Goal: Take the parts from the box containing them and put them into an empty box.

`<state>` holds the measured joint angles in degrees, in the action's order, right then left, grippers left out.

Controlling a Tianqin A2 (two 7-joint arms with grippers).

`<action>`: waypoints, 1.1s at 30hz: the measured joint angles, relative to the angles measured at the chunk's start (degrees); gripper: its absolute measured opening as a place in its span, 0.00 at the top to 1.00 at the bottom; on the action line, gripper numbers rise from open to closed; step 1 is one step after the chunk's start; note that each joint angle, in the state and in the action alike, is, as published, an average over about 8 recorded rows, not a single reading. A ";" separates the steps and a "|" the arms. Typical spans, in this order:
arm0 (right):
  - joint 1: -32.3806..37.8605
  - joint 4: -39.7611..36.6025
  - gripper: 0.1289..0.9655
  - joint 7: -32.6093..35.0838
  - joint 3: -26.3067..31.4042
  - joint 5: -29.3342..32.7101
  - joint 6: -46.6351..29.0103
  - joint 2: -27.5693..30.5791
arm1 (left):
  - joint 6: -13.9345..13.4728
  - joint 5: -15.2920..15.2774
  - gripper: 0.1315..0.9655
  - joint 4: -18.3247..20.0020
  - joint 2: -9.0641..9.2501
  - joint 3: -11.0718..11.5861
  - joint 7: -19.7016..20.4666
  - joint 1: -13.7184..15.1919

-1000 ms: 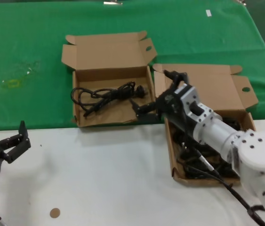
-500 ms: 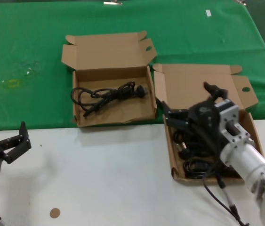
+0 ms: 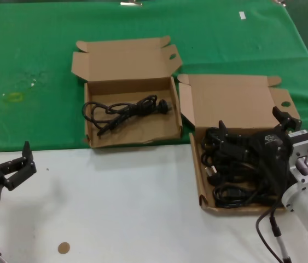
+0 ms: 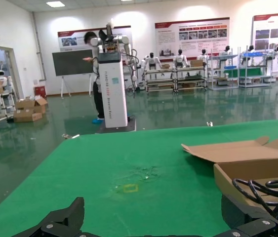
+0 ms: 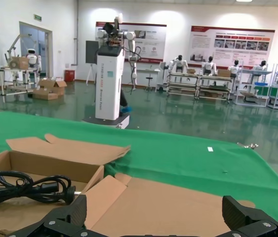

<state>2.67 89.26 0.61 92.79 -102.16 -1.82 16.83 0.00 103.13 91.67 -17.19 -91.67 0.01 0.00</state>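
Note:
Several black power cords [image 3: 236, 170] lie piled in the right-hand box [image 3: 198, 181] on the white table. One more cord [image 3: 123, 111] lies in the left-hand box [image 3: 132, 141], whose front edge is scuffed whitish; this box [image 5: 50, 165] and its cord [image 5: 27, 190] also show in the right wrist view. My right gripper [image 3: 250, 123] hangs open and empty just above the cord pile, in front of the right box's raised lid [image 5: 178, 207]. My left gripper [image 3: 21, 163] is open and empty low over the white table at the left. In the left wrist view the left box [image 4: 257, 170] and its cord [image 4: 272, 190] show beyond my left gripper [image 4: 153, 215].
Both lids stand open toward the back, with side flaps sticking out. Green cloth [image 3: 33, 66] covers the far half of the table, with a taped yellow mark [image 3: 12, 97]. A small brown disc [image 3: 63, 247] lies on the white table front left.
My right arm has drawn back from the left box's right edge to the right, and its open gripper now hangs over the right box's cords. The left arm has not moved.

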 joint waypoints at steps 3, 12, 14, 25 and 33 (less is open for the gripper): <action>-0.09 0.08 0.00 -0.02 -0.04 -0.03 0.06 0.01 | 0.00 0.00 0.00 0.00 0.00 0.00 -0.01 0.00; -0.10 0.09 0.00 -0.02 -0.04 -0.04 0.07 0.01 | 0.00 0.00 0.00 0.00 0.00 0.00 -0.01 0.00; -0.10 0.09 0.00 -0.02 -0.04 -0.04 0.07 0.01 | 0.00 0.00 0.00 0.00 0.00 0.00 -0.01 0.00; -0.10 0.09 0.00 -0.02 -0.04 -0.04 0.07 0.01 | 0.00 0.00 0.00 0.00 0.00 0.00 -0.01 0.00; -0.10 0.09 0.00 -0.02 -0.04 -0.04 0.07 0.01 | 0.00 0.00 0.00 0.00 0.00 0.00 -0.01 0.00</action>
<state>2.57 89.35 0.59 92.75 -102.19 -1.75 16.85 0.00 103.13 91.67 -17.19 -91.67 0.00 0.00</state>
